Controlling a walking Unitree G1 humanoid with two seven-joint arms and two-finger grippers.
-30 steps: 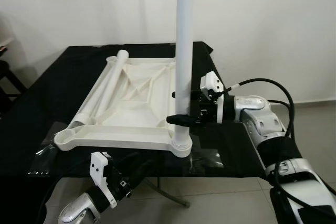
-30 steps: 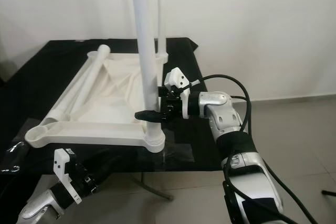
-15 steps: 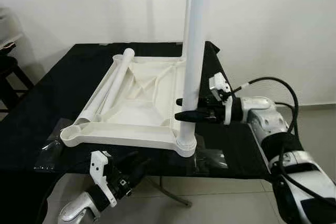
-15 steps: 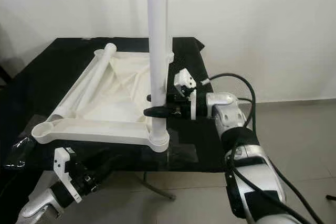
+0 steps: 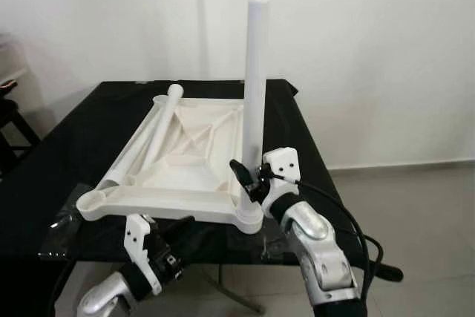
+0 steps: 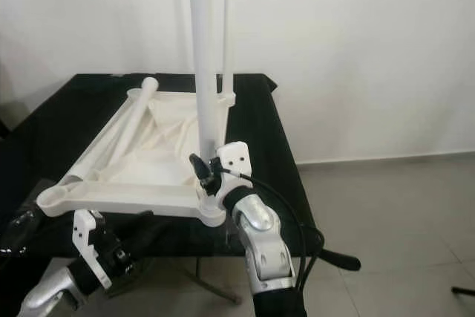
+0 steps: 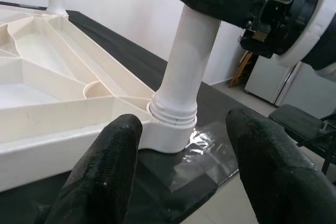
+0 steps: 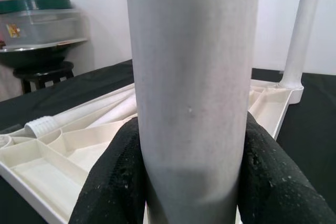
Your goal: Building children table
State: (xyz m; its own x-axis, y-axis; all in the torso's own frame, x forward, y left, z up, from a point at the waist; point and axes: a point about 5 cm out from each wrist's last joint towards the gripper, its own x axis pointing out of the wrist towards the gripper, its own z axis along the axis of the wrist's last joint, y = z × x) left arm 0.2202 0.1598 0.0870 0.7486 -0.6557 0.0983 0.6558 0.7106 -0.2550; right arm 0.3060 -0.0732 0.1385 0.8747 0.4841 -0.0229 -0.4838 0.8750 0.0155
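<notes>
We see an upturned white plastic tabletop (image 5: 178, 161) lying on a black cloth-covered work table (image 5: 67, 139). Our right gripper (image 5: 243, 176) is clamped on an upright white table leg (image 5: 252, 102), low on its shaft, just above the near corner socket (image 5: 249, 217) where the leg is seated. The leg's long axis runs straight up between the jaws, so any twisting or pressing would go along that line. Our left gripper (image 7: 178, 171) hovers below the table edge with its jaws apart, facing the same socket, near it but not touching. A second leg (image 6: 226, 35) stands in the far corner beyond the jaws. Loose legs (image 5: 152, 135) lie along the tabletop's left side, well apart from both grippers.
</notes>
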